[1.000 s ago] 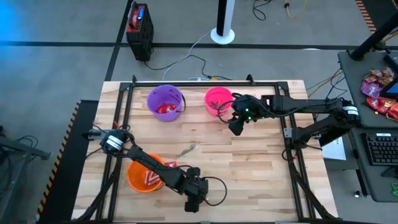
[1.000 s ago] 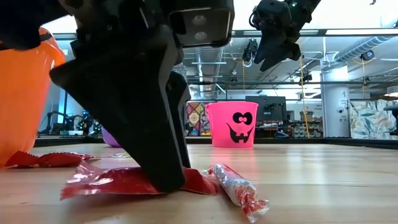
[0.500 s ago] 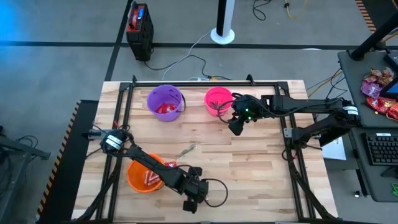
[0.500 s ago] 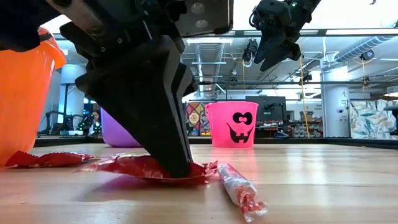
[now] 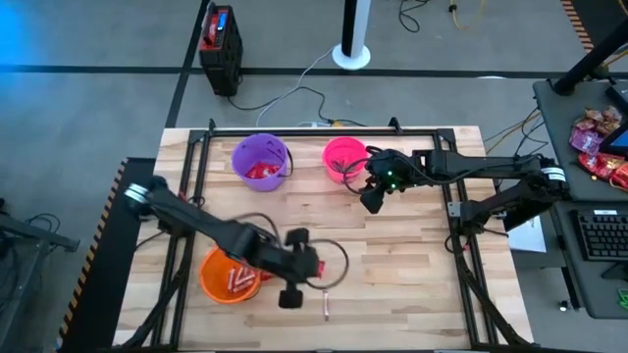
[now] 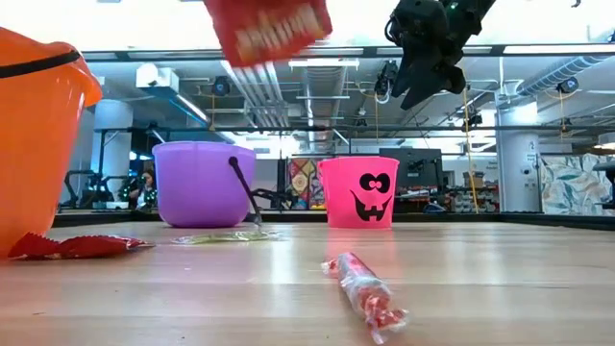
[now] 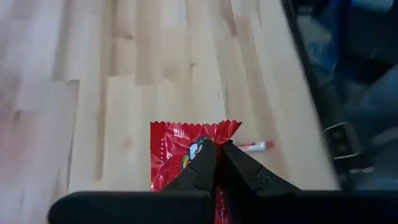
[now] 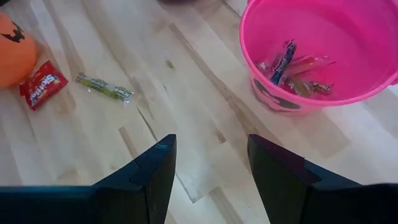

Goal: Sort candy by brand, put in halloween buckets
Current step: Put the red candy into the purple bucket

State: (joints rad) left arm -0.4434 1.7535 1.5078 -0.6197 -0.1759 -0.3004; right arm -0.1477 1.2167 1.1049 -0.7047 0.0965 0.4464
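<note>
My left gripper [image 7: 217,146] is shut on a red candy packet [image 7: 177,155] and holds it high over the table's near middle [image 5: 289,294]. The low view shows only the packet [image 6: 269,27], at its top edge. A pinkish stick [image 6: 365,288] lies on the wood below. Another red packet [image 6: 72,247] lies by the orange bucket [image 5: 228,279], and a green stick [image 5: 294,237] lies mid-table. My right gripper [image 8: 208,162] hangs open in the air beside the pink bucket [image 5: 343,157]. The purple bucket [image 5: 262,162] stands to the pink one's left. My left gripper pinches the red packet between its two fingers, close to one zigzag end [image 7: 196,129]. The fingers come from above, pointing down. The packet is lifted clear of the table and hangs below the fingers, slightly tilted [image 6: 274,38].
The pink bucket holds several sticks [image 8: 292,71], the purple one holds red packets [image 5: 260,172] and the orange one holds red pieces [image 5: 235,282]. A black frame [image 5: 324,130] rims the table. Bare wood lies at the table's right half.
My left gripper has taken hold of the red packet, which first bunched up on the wood, and has risen with it. The packet now hangs clear of the table. The pinkish stick stays where it lay. My right gripper has kept still.
</note>
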